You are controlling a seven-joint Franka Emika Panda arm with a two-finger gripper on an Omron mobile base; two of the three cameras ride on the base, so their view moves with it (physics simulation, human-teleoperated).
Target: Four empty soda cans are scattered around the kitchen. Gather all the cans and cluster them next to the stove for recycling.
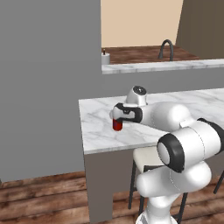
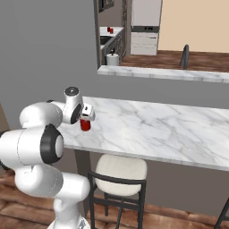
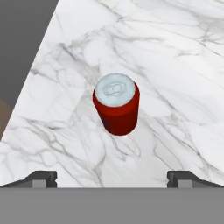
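Note:
A red soda can point(image 3: 116, 109) with a silvery top stands upright on the white-grey marble island counter point(image 1: 175, 103), near its left end. My gripper point(image 3: 112, 179) hangs just above it, pointing down, open, its two fingertips point(image 3: 41, 178) spread wider than the can and holding nothing. From the base, the same can point(image 1: 117, 125) point(image 2: 85, 125) pokes out under the gripper point(image 1: 118, 116) point(image 2: 87, 114). Two more small red cans point(image 2: 109, 30) stand on a distant counter at the back of the kitchen.
The counter's left edge and front edge lie close to the can. A grey wall point(image 1: 48, 87) rises left of the island. A cushioned stool point(image 2: 120, 169) stands under the front edge. Behind the island is a raised ledge with a faucet point(image 1: 166, 48) and a white jar point(image 2: 112, 59).

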